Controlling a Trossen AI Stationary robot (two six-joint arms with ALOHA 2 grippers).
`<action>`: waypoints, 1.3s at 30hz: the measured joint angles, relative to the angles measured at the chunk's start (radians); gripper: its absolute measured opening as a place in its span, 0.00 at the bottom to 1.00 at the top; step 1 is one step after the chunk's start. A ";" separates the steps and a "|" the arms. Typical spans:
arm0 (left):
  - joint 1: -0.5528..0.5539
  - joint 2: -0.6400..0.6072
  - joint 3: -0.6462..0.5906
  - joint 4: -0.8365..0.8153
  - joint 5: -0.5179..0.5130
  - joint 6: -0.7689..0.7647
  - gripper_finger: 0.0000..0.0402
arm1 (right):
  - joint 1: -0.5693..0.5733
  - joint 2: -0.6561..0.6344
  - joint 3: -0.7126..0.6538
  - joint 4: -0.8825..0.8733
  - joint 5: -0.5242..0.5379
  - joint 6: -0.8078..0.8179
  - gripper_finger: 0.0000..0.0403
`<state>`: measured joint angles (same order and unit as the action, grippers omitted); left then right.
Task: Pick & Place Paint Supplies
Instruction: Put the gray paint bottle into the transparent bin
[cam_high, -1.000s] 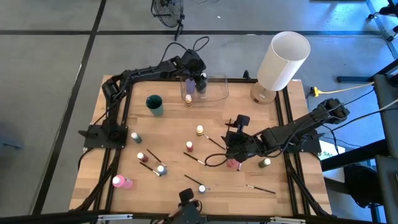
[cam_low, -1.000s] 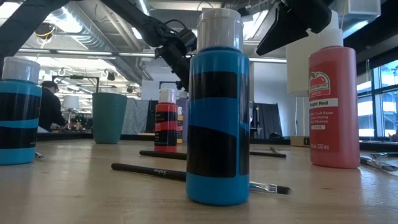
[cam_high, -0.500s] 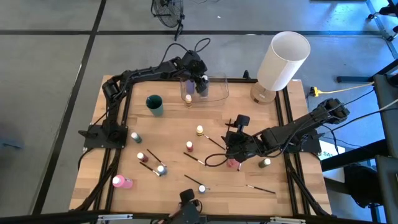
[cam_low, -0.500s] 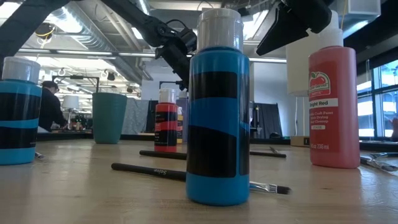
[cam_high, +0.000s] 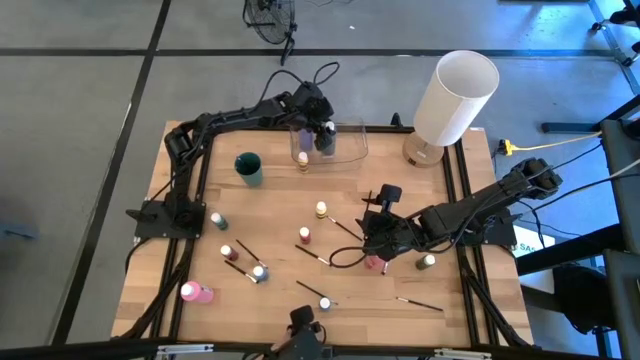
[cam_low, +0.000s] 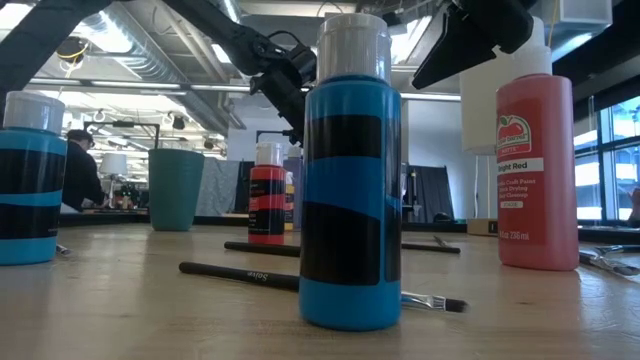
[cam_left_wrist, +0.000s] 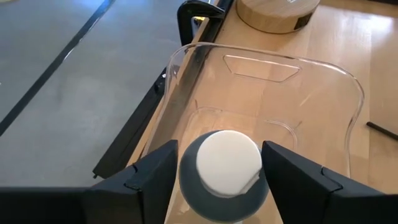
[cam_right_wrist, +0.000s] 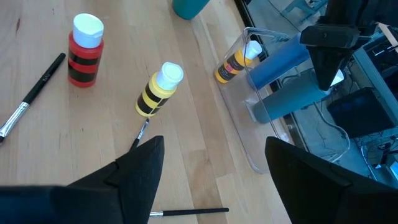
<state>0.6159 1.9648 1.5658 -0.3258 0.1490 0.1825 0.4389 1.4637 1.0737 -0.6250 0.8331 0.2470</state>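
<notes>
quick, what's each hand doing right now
left hand: open around a grey bottle in the clear container
right hand: open, holding nothing

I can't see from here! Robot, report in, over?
Left end effector open around grey bottle inside clear container. Right end effector open, hovering mid-table near yellow bottle. Nothing blocking.

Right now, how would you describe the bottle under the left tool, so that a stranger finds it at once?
Look at the clear plastic container at the far edge of the table, beside the big white cylinder. Three bottles stand inside it. The one meant is the grey bottle between the left tool's fingers, not the yellow striped bottle next to it.
</notes>
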 joint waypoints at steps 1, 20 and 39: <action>0.000 0.000 0.000 -0.001 0.000 0.000 0.57 | 0.000 0.000 0.000 0.000 -0.001 0.000 0.71; 0.000 -0.004 0.001 -0.033 0.002 0.031 0.57 | 0.000 0.000 0.000 0.000 -0.033 0.000 0.70; -0.002 -0.036 0.001 -0.041 0.044 0.057 0.62 | 0.000 0.000 0.000 -0.003 -0.051 0.001 0.70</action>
<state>0.6140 1.9287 1.5665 -0.3671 0.1934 0.2394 0.4389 1.4635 1.0737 -0.6285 0.7818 0.2481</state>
